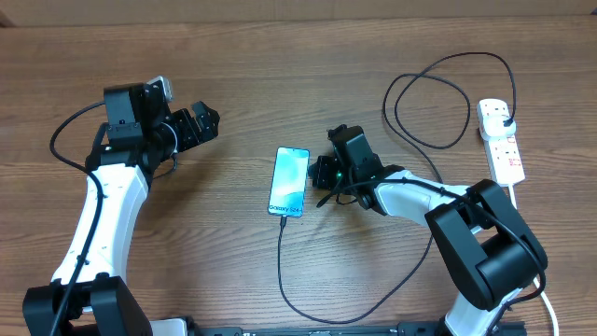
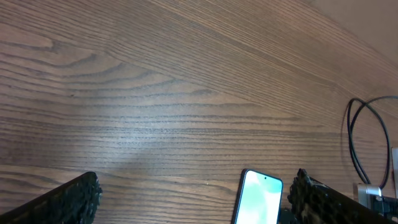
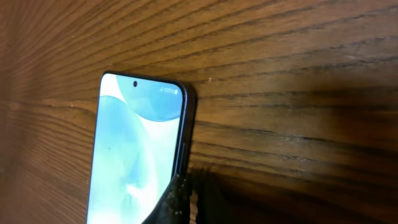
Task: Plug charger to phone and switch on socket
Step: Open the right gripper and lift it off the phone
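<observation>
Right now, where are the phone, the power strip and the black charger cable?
phone [image 1: 289,181]: overhead view, middle of its lit screen.
power strip [image 1: 503,147]: overhead view, middle of its white body.
charger cable [image 1: 281,261]: overhead view, straight stretch below the phone.

- The bench [image 1: 233,65] is brown wood, with dark grain lines running across it in the overhead view.
- A pale sheen lies on its surface in the left wrist view.
- A lighter strip [image 1: 298,7] runs along its far edge.
</observation>
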Available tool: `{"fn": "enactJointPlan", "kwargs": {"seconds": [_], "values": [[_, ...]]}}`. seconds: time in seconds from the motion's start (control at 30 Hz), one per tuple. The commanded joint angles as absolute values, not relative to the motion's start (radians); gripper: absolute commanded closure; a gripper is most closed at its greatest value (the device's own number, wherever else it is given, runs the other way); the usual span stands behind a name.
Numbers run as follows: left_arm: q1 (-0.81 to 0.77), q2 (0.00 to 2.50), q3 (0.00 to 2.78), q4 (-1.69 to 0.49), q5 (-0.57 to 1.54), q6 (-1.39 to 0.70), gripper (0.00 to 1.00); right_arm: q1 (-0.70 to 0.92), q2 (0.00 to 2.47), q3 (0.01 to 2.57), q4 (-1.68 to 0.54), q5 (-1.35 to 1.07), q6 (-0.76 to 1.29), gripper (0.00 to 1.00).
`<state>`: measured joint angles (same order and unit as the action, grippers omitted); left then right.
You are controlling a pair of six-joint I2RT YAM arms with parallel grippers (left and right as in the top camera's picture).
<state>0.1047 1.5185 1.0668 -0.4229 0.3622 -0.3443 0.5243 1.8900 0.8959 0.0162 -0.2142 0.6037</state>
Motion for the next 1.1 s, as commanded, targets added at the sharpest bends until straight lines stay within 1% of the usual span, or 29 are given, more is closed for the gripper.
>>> {"fn": "enactJointPlan", "kwargs": {"seconds": [0.0,0.03,0.33,0.43,0.5,0.6,0.73,0.87,0.93,0.97,1.07], "values": [[0.104,1.504,1.07,-0.422,0.355,-0.344,0.0,0.527,1.914,0.889,-0.012,-0.165,0.59,0.95],[0.104,1.504,1.07,-0.422,0.355,-0.344,0.0,0.527,1.913,0.889,-0.017,-0.165,0.59,0.96],[0.104,1.504,1.07,-0.422,0.355,-0.344,0.0,0.515,1.878,0.892,-0.074,-0.157,0.59,0.95],[0.104,1.504,1.07,-0.422,0.355,-0.344,0.0,0.508,1.862,0.892,-0.101,-0.153,0.59,0.91],[0.104,1.504,1.07,-0.422,0.355,-0.344,0.01,0.508,1.86,0.892,-0.107,-0.154,0.59,0.86],[0.104,1.504,1.07,-0.422,0.355,-0.344,0.0,0.508,1.86,0.892,-0.107,-0.154,0.59,0.81],[0.104,1.504,1.07,-0.422,0.355,-0.344,0.01,0.508,1.853,0.892,-0.11,-0.154,0.59,0.63],[0.104,1.504,1.07,-0.422,0.355,-0.344,0.0,0.508,1.839,0.892,-0.126,-0.152,0.59,0.53],[0.104,1.504,1.07,-0.422,0.355,-0.344,0.0,0.508,1.832,0.892,-0.131,-0.149,0.59,0.44],[0.104,1.504,1.07,-0.422,0.355,-0.344,0.01,0.508,1.83,0.892,-0.134,-0.149,0.59,0.41],[0.104,1.504,1.07,-0.422,0.355,-0.344,0.0,0.508,1.83,0.892,-0.139,-0.149,0.59,0.38]]}}
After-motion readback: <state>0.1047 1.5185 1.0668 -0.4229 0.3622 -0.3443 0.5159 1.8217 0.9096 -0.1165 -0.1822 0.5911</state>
